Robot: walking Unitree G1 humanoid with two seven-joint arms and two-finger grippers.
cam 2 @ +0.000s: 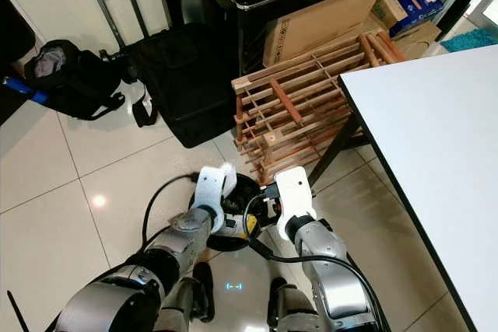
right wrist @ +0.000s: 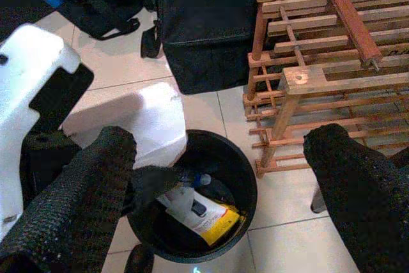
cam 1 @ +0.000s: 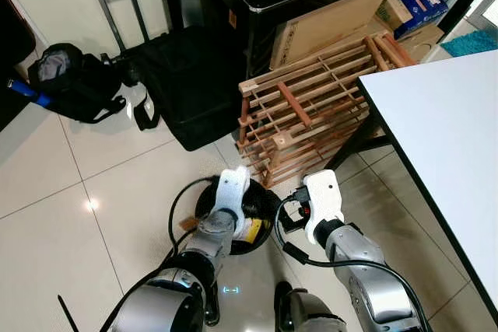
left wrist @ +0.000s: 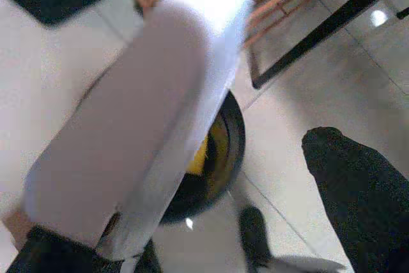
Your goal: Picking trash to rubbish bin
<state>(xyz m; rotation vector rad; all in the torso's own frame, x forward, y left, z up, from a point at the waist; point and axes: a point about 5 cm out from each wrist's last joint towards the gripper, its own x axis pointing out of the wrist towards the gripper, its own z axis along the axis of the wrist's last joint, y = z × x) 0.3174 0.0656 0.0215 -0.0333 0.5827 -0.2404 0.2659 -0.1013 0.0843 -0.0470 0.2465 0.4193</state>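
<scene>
A black round rubbish bin (cam 1: 268,206) stands on the tiled floor just in front of my feet. Inside it (right wrist: 238,177) lie a yellow-and-white packet (right wrist: 206,217) and a small bottle. My left gripper (cam 1: 232,211) hangs over the bin's left rim, shut on a white boxy piece of trash (right wrist: 144,123). In the left wrist view that white piece (left wrist: 147,113) runs between the black fingers (left wrist: 348,190). My right gripper (right wrist: 220,142) hovers at the bin's right side, open, with nothing between its fingers.
A wooden slatted rack (cam 1: 311,110) leans right behind the bin. A black suitcase (cam 1: 187,83) and a black backpack (cam 1: 74,83) sit further back on the left. A white table (cam 1: 443,130) fills the right side, its dark leg near the rack.
</scene>
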